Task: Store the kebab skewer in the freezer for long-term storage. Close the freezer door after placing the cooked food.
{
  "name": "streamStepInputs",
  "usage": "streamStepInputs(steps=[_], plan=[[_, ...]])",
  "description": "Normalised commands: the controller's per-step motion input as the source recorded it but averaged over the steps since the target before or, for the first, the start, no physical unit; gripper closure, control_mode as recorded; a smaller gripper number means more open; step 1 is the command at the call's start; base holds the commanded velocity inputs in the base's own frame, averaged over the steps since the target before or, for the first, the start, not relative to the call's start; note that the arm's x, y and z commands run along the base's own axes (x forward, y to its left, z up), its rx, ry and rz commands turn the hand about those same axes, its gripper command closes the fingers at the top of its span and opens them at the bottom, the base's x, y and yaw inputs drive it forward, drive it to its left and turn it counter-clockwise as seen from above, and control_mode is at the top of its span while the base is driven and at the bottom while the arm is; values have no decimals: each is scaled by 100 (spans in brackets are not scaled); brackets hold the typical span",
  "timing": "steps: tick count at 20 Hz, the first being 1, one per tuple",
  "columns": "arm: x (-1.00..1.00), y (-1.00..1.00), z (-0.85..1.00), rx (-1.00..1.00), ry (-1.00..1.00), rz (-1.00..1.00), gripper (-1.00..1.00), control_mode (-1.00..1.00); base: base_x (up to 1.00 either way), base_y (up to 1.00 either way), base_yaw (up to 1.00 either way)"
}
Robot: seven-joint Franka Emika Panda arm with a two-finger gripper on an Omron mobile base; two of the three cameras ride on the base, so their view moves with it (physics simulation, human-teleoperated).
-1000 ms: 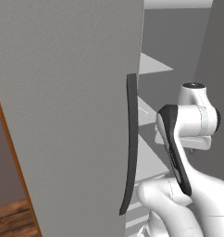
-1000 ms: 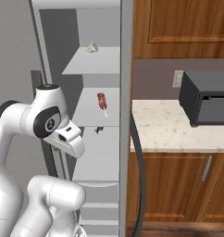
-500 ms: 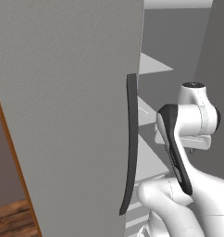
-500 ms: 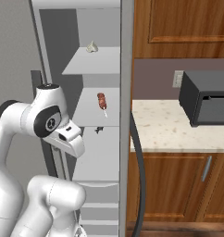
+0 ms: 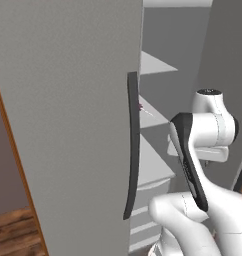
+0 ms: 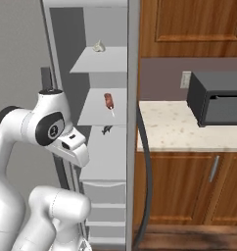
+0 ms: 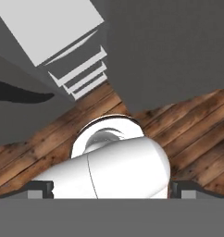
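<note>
The kebab skewer (image 6: 108, 102), reddish-brown chunks on a pale stick, lies on the middle white shelf of the freezer (image 6: 102, 162); a sliver of it (image 5: 141, 106) peeks out behind the door handle. The freezer door (image 5: 68, 125) stands swung open, its long dark handle (image 5: 132, 145) at its free edge. My gripper (image 7: 111, 190) is open with nothing between its fingertips (image 7: 40, 189), and it points down at the wooden floor in front of the freezer's lower drawers (image 7: 79, 74). My arm's wrist and hand are raised in front of the open compartment.
A small pale item (image 6: 98, 46) sits on the upper shelf. The other grey door (image 6: 133, 98) with its dark handle (image 6: 147, 166) stands left of the opening. Beyond the open door are a speckled counter (image 6: 189, 130), a dark microwave (image 6: 216, 98) and wooden cabinets (image 6: 189, 186).
</note>
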Motion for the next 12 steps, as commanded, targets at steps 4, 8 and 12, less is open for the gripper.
streamStepInputs(steps=[4, 8, 12], plan=[[0, 0, 0, 0, 0, 0, -100, 100, -52, -1, 0], [0, 0, 0, 0, 0, 0, -100, 100, -45, -2, 4], [0, 0, 0, 0, 0, 0, -100, 100, -49, -1, 17]])
